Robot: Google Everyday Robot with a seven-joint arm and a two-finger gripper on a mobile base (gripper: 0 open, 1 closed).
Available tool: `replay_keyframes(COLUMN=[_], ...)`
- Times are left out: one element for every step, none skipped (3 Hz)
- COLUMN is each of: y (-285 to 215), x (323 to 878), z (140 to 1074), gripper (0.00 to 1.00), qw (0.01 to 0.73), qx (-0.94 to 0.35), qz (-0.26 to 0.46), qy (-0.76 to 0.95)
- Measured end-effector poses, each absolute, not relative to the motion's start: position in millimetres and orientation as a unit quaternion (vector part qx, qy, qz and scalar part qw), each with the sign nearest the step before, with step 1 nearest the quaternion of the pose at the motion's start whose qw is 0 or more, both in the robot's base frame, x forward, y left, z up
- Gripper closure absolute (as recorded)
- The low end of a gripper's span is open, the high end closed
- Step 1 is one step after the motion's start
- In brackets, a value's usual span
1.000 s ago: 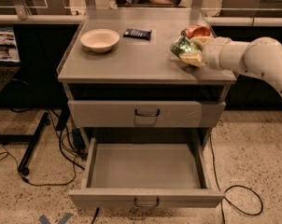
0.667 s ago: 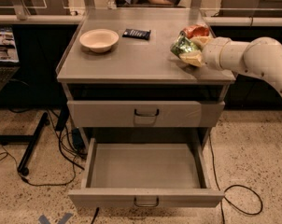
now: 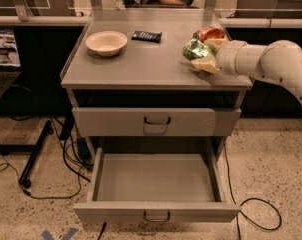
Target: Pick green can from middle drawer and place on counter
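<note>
The green can point(image 3: 192, 48) rests at the right edge of the counter point(image 3: 141, 64), just in front of an orange-red dented can point(image 3: 209, 33). My gripper point(image 3: 201, 54) reaches in from the right on a white arm, and its pale fingers point(image 3: 206, 65) are spread wide open beside the green can. The middle drawer point(image 3: 156, 179) is pulled fully open below and holds nothing.
A pale bowl point(image 3: 106, 42) and a dark flat packet point(image 3: 146, 35) lie at the back of the counter. The upper drawer front point(image 3: 156, 121) is shut. Cables point(image 3: 66, 174) trail on the floor to the left and right. A black stand leg point(image 3: 33, 156) is at the left.
</note>
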State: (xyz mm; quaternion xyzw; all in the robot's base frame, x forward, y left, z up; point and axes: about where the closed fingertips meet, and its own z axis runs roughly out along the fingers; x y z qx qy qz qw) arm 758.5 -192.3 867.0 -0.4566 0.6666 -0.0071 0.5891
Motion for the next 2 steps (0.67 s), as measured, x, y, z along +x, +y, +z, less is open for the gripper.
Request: replay_keyframes(y=[-192.3,-192.2], x=[758.5,758.5], z=[867.0,867.0], gripper=[0.0,0.0], qw=[0.589,0.589], qx=[-0.457,-0.457], qz=[-0.007,-0.007], qy=[0.667,0.667])
